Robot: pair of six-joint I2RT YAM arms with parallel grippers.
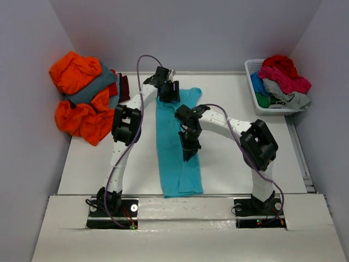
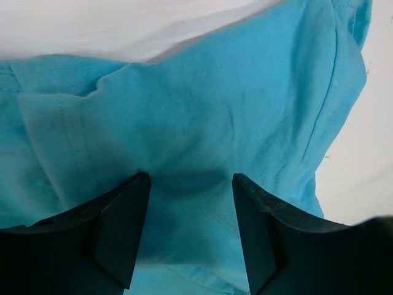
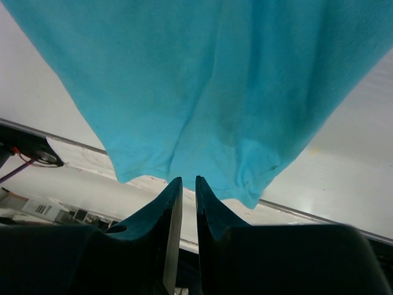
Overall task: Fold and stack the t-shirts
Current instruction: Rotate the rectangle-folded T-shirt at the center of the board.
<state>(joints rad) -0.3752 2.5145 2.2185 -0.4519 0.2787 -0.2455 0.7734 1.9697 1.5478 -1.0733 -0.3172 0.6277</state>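
A turquoise t-shirt (image 1: 177,158) lies as a long narrow strip down the middle of the table, running from the far side to the near edge. My left gripper (image 1: 168,93) hovers over its far end, open, with flat cloth (image 2: 215,92) showing between the fingers (image 2: 190,178). My right gripper (image 1: 189,147) hangs over the middle of the strip. In the right wrist view its jaws (image 3: 188,179) stand only a thin gap apart with nothing between them, just short of the shirt's hem (image 3: 202,80).
Orange and slate-grey t-shirts (image 1: 82,98) are heaped at the far left, with a maroon one (image 1: 124,86) beside them. A white slatted basket (image 1: 250,70) at the far right holds red, pink, grey and green shirts (image 1: 283,73). The hem runs just past the table's near edge.
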